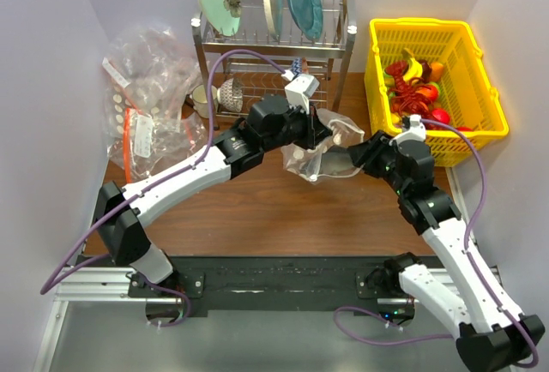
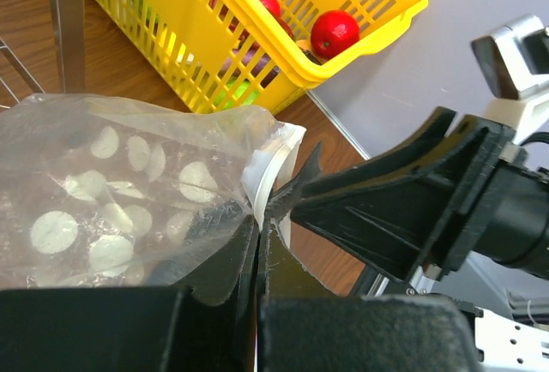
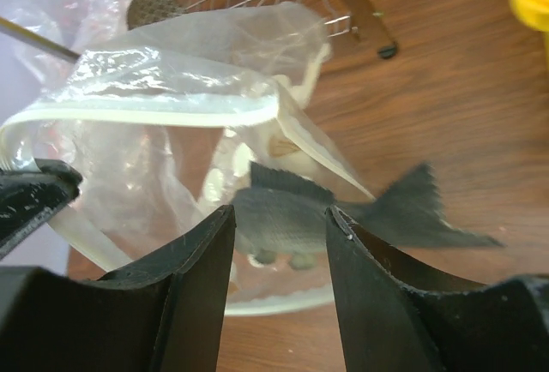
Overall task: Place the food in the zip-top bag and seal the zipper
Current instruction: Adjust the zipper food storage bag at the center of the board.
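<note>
Clear dotted thin plastic zip-top bag (image 2: 129, 183) is pinched in my left gripper (image 2: 260, 235); my right gripper (image 3: 279, 218), at its three o'clock, stands narrowly parted.

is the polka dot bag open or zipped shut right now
Open. In the right wrist view the zipper bows in a wide white loop, sides apart; the left gripper pinches the bag at its rim.
</note>
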{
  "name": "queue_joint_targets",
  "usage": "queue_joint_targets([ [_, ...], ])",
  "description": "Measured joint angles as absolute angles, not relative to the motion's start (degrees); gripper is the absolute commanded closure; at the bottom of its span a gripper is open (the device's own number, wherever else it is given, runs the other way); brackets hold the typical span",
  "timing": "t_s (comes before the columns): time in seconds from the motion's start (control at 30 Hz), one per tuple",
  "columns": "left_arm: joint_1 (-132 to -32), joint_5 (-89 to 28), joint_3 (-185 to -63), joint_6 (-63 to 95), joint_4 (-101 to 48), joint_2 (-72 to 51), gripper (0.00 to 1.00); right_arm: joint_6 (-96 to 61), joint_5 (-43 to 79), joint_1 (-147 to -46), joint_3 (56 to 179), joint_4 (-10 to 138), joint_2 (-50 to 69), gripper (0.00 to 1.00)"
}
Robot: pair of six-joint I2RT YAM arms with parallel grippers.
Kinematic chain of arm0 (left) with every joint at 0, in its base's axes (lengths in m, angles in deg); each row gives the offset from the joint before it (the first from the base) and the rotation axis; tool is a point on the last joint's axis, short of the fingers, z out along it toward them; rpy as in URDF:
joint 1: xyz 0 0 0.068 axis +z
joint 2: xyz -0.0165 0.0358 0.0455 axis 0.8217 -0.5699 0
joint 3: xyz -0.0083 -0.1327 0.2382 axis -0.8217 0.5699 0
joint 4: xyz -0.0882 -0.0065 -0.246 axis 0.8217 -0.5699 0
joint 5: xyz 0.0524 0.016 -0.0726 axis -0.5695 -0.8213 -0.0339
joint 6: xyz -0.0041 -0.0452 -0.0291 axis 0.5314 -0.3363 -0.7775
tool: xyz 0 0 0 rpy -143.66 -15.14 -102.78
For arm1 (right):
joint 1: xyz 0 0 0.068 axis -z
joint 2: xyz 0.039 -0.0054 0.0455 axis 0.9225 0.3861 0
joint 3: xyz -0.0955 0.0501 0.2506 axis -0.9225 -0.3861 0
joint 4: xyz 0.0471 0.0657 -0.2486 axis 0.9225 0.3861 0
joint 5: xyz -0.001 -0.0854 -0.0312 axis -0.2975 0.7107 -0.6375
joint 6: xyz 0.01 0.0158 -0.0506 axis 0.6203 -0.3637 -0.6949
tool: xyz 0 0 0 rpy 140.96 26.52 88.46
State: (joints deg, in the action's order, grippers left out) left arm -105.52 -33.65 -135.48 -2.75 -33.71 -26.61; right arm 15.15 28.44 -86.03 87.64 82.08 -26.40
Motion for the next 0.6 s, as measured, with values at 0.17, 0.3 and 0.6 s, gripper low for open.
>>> queue_joint_targets([
  [0.17, -105.5, -34.5, -135.1, -2.7, -33.8, -26.6, 1.00, 14.0, 30.1, -86.0, 87.8, 88.7, -29.5, 0.48],
  [0.3, -105.5, -34.7, -134.6, -2.7, -33.8, -26.6, 1.00, 14.4, 30.2, -86.0, 86.6, 91.2, -31.9, 0.38],
  [0.6, -105.5, -35.4, -134.6, -2.3, -33.9, -26.5, 1.00, 20.1, 25.2, -86.0, 82.3, 89.0, -28.4, 0.46],
])
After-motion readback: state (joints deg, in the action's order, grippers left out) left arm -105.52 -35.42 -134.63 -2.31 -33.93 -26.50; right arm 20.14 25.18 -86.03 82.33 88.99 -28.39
